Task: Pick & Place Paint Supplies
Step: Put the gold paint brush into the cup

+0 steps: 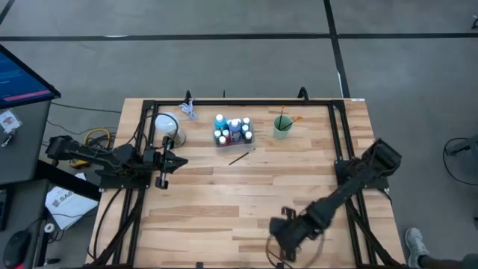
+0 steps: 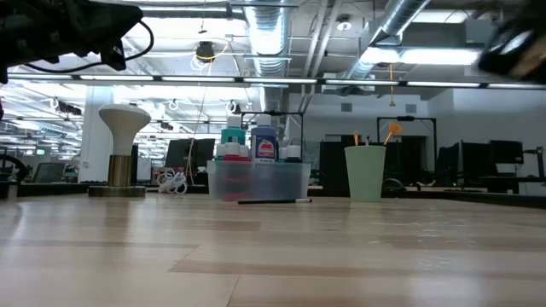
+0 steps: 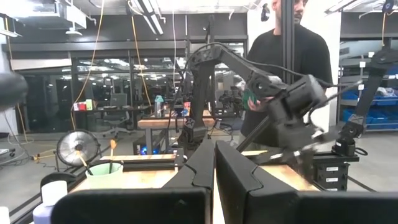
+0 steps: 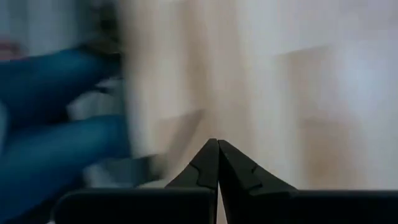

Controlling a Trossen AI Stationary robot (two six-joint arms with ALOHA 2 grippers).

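Observation:
Several white-capped paint bottles (image 1: 233, 131) stand in a clear tray (image 2: 256, 181) at the far middle of the table. One thin dark brush (image 1: 239, 158) lies flat on the wood just in front of the tray. More brushes, one orange-tipped (image 2: 391, 132), stick up out of a green cup (image 1: 281, 126) to the tray's right. My left gripper (image 1: 181, 159) is shut and empty, held level at the table's left, pointing right. My right gripper (image 1: 278, 233) is shut and empty too, slanting down above the near right part of the table, far from the supplies.
A white mushroom-shaped lamp (image 1: 166, 124) stands left of the tray, with a small blue item (image 1: 188, 109) behind it. Black frame rails (image 1: 224, 102) run along the table's far and side edges. A person in black (image 3: 292, 56) stands off the table's near right corner. Bare wood (image 1: 224, 202) spans the middle and near side.

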